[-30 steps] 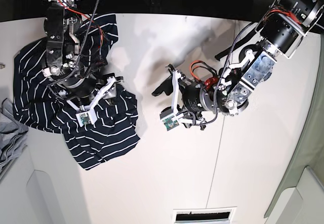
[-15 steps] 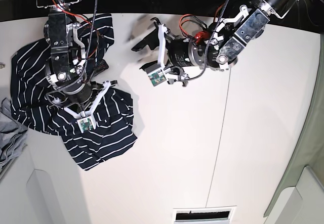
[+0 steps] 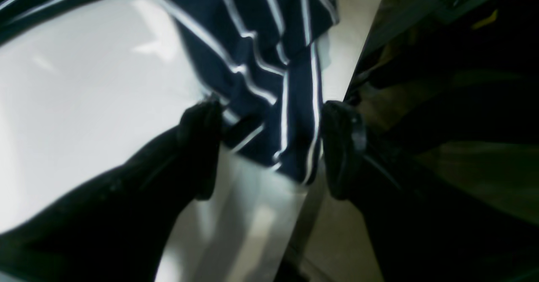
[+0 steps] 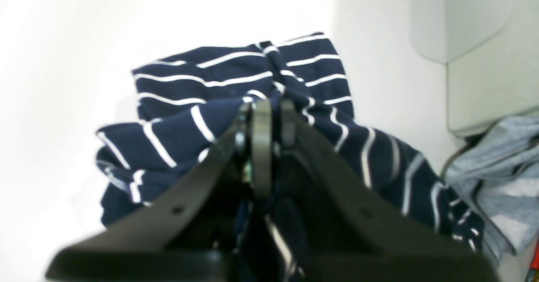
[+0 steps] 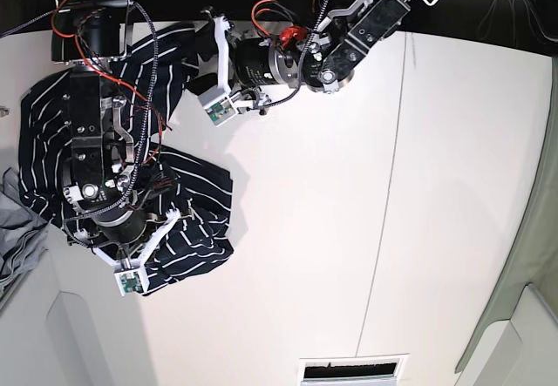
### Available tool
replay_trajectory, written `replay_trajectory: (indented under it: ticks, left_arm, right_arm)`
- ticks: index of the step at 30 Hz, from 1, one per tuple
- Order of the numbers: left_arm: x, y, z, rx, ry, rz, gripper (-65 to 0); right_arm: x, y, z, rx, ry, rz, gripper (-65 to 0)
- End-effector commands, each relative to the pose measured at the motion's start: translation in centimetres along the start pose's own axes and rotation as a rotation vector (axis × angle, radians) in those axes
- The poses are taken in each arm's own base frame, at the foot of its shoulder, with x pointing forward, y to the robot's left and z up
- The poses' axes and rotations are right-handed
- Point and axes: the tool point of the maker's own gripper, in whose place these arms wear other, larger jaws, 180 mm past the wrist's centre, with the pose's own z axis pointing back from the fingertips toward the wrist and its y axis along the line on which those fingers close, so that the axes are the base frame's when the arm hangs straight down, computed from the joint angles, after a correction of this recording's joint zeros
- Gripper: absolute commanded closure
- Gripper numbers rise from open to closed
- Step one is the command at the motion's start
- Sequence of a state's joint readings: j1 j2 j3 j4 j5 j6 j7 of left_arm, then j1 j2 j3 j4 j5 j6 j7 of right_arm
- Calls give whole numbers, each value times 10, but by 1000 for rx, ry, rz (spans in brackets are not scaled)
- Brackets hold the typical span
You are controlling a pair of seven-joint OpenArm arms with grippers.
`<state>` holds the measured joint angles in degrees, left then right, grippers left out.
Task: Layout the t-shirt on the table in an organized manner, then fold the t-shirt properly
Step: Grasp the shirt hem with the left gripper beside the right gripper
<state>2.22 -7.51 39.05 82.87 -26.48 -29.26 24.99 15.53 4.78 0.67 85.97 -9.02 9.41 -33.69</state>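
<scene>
The navy white-striped t-shirt (image 5: pixel 42 133) lies crumpled at the left of the white table (image 5: pixel 349 229). My right gripper (image 4: pixel 266 113) is shut on a bunched fold of the t-shirt (image 4: pixel 198 84) at its near end, and fabric hangs between the fingers. My left gripper (image 3: pixel 271 147) stands open at the table's far edge. Its fingers (image 3: pixel 202 147) hover well above a corner of the t-shirt (image 3: pixel 261 84) without closing on it. The neck and sleeves are hidden in the folds.
A plain light grey garment (image 5: pixel 17 247) lies off the table's left side, close to the shirt, and shows as the grey garment (image 4: pixel 497 168) in the right wrist view. A thin dark seam (image 5: pixel 388 186) crosses the table. A slotted vent (image 5: pixel 353 370) sits at the near edge.
My right gripper moved toward the near edge and shut on the shirt's fold. My left arm swung across the far side to the shirt's far corner, staying open.
</scene>
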Motion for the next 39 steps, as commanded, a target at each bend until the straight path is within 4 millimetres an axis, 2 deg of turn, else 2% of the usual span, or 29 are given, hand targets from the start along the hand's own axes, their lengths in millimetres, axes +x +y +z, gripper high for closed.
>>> replay_trajectory:
  ticks: [1, 4, 6, 11, 14, 16, 17, 18, 20, 21, 22, 23, 26, 28, 31, 35, 37, 39]
  left_arm:
    - [7, 0, -2, -10, -36, 9, -389]
    - [-18, 14, -8, 36, 11, 62, -389]
    - [-26, 20, -10, 47, 33, 96, -389]
    - [-23, 26, -8, 51, 56, 81, -389]
    - [-34, 27, -7, 50, 125, 77, -389]
    - [-37, 28, -6, 49, 159, 72, -389]
    - [-37, 28, -6, 43, 161, 65, -389]
    - [-34, 27, -6, 33, 156, 54, -389]
    - [-24, 28, -5, 14, 139, 29, -389]
    - [-18, 29, -4, 11, 126, 18, -389]
    - [-12, 30, -3, 14, 114, 11, -389]
    - [-6, 32, -1, 21, 101, 4, -389]
    - [14, 44, 7, 53, 64, -12, -389]
    - [29, 61, 18, 96, 36, -27, -389]
    - [55, 100, 41, 186, -25, -52, -389]
    - [98, 152, 75, 350, -140, -19, -389]
    - [114, 161, 78, 370, -162, -30, -389]
    - [125, 163, 72, 364, -166, -40, -389]
  right_arm:
    - [21, -7, 2, -20, -59, -3, 0]
    - [20, -15, 3, -47, -56, 22, 0]
    - [20, -31, 4, -90, -67, 37, 0]
    - [28, -111, 16, -276, -103, -54, 0]
    - [31, -162, 30, -394, -104, -160, 0]
    - [28, -189, 39, -443, -108, -278, 0]
    - [27, -195, 41, -437, -108, -335, 0]
    - [25, -198, 42, -428, -108, -373, -11]
    - [18, -199, 42, -418, -100, -412, -199]
    - [13, -197, 42, -410, -88, -416, -282]
    - [6, -193, 41, -401, -69, -418, -338]
    - [-1, -186, 38, -374, -47, -418, -351]
    - [-22, -154, 32, -245, 12, -404, -349]
    - [-33, -129, 33, -152, 26, -399, -349]
    - [-42, -83, 44, 8, 6, -386, -349]
    - [-57, -25, 70, 156, 0, -379, -349]
    - [-67, 0, 79, 195, 19, -382, -349]
    - [-75, 25, 85, 239, 43, -383, -349]
